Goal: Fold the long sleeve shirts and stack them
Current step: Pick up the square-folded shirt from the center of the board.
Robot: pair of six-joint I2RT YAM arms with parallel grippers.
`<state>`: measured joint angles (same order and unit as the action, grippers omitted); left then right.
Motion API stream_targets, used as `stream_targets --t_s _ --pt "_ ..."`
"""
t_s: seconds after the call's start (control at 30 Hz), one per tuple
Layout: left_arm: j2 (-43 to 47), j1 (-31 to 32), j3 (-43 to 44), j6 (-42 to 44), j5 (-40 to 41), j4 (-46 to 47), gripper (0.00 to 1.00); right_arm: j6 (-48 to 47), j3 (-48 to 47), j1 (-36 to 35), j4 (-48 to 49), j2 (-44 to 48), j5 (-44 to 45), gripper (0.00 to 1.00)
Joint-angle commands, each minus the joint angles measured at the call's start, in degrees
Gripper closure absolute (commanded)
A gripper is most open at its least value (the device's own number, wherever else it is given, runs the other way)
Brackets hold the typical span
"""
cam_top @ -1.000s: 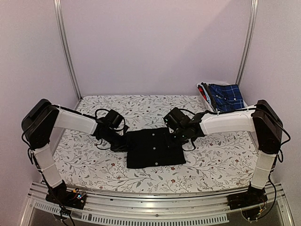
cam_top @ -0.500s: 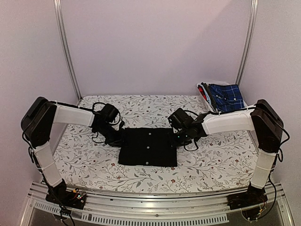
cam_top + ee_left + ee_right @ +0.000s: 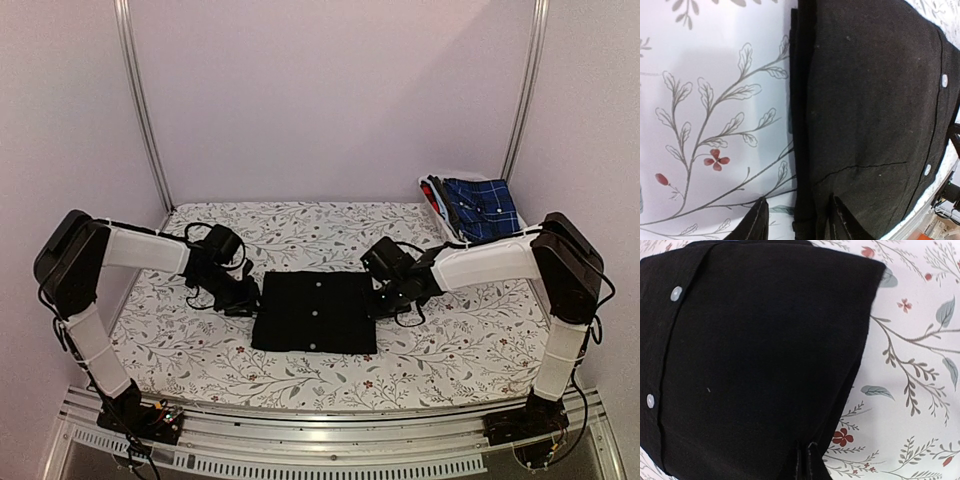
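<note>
Judging progress from the plain black collared cloth shirt [image 3: 314, 312]: it lies in the middle of the floral-printed worktop [image 3: 470, 330] as a neat flat rectangle, button placket up and sleeves tucked out of sight, so I count its fold as essentially done. My left hand [image 3: 797, 227] sits low at the shirt's left edge with its fingers [image 3: 757, 225] spread, the layered hem lying between them and nothing clamped. My right hand [image 3: 806, 462] sits at the opposite edge with its tips pressed together; I cannot tell whether a pinch of cloth is caught there. Further out, at the far right corner, a white plastic basket [image 3: 436, 180] holds a blue checked cloth garment [image 3: 482, 205] with something red and white beside it. No stack shows on the worktop, so I judge that stacking, and folding whatever waits in the basket, are left to do.
</note>
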<state>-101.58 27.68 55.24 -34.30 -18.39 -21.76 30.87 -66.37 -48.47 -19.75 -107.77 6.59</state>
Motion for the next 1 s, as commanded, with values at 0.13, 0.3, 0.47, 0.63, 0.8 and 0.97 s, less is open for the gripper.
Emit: stream_targets --t_s 0.13,0.3,0.47,0.63,0.8,0.97 --pt "0.5 -0.5 -2.4 -1.0 -1.2 2.9 0.59 0.9 4.8 1.8 0.4 0.6 0.5 1.0" --pt "-1.2 -0.4 -2.8 -1.9 -2.5 5.2 0.59 1.2 5.8 1.8 0.6 0.5 0.4 1.0" --pt "-4.7 1.0 -2.7 -3.3 -3.4 6.9 0.61 1.3 6.0 1.8 1.0 0.3 0.0 1.0" --pt "-7.5 3.4 -3.7 -5.4 -1.3 7.2 0.79 1.0 5.9 1.8 1.0 0.3 0.1 1.0" --pt "-5.7 3.7 -4.1 -5.9 1.4 6.1 1.0 0.9 5.9 1.8 1.2 0.7 -0.5 0.99" --pt "-1.5 3.0 1.3 -1.7 5.2 -1.3 1.0 -0.2 4.6 1.8 1.5 1.5 -1.9 0.89"
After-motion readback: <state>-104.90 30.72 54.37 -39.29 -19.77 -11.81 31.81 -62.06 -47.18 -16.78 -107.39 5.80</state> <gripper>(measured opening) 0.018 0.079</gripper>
